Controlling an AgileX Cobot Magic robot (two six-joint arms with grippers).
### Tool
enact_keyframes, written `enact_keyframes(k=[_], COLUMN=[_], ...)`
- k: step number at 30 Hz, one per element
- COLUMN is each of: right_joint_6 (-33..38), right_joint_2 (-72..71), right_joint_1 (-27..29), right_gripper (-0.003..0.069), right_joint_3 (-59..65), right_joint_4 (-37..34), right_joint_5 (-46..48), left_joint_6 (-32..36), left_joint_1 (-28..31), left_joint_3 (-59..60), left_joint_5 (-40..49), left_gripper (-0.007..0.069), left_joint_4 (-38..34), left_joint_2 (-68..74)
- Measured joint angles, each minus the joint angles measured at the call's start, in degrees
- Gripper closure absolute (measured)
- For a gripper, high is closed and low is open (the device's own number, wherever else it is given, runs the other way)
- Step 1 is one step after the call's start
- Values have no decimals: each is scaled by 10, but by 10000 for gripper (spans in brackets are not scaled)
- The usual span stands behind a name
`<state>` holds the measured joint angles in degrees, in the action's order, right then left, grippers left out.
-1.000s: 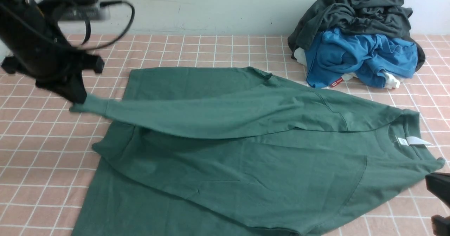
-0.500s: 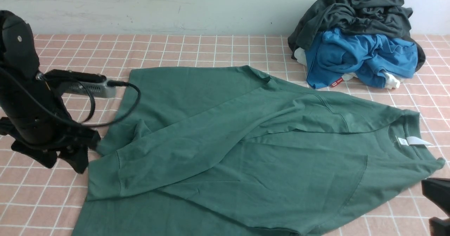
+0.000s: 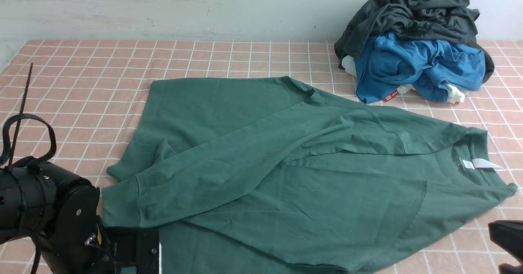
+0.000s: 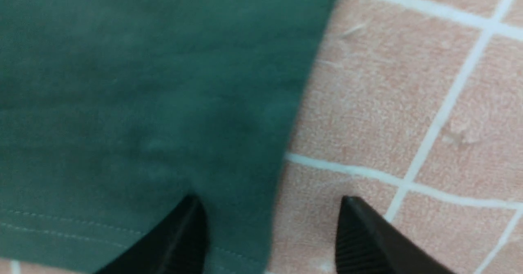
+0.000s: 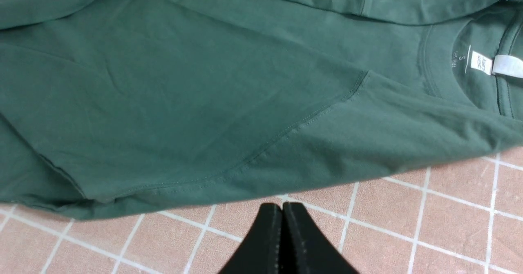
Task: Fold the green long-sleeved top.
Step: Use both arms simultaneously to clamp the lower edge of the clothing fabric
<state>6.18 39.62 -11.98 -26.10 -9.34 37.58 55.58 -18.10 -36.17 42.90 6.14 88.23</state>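
Green top (image 3: pixel 286 176) under low left end effector (image 4: pixel 269 202), jaws wide astride its edge; right end effector (image 5: pixel 282 205) closed.

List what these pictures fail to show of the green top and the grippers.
- Front view: the left arm and the bottom edge hide the green long-sleeved top's near left corner.
- Front view: the right gripper is cut off at the corner.
- Left wrist view: blurred; whether the open left gripper touches the top is unclear.
- Front view: the neck label's print is too small to read.
- Front view: the white item lies mostly under the blue garment.
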Motion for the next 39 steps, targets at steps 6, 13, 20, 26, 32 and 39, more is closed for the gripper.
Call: enact_keyframes(k=[6,13,20,26,32,39], right_joint_6=[12,50,222,368,557,660], right_joint_2=[-9,-9,37,200,361,484], right_joint_1=[0,0,0,0,-8,-13], right_gripper=[669,669,659,519,340,316], right_joint_3=[0,0,-41,-123,-130,-132], right_joint_4=[-6,-20,-76,-84,-21,66], right_joint_5=[0,0,91,144,90,-77], left_joint_6=[-58,-142,-343,-500,-527,-528], left_joint_1=[-2,-2,-2,-2,-2,-2], left_joint_3=[9,13,13,13,13,13], left_joint_5=[-32,-56,-38,-24,-20,-22], left_gripper=[559,625,625,625,625,625], left_joint_4=[15,24,24,24,18,11], left_joint_2=[-16,-81,-150,-172,-173,-174])
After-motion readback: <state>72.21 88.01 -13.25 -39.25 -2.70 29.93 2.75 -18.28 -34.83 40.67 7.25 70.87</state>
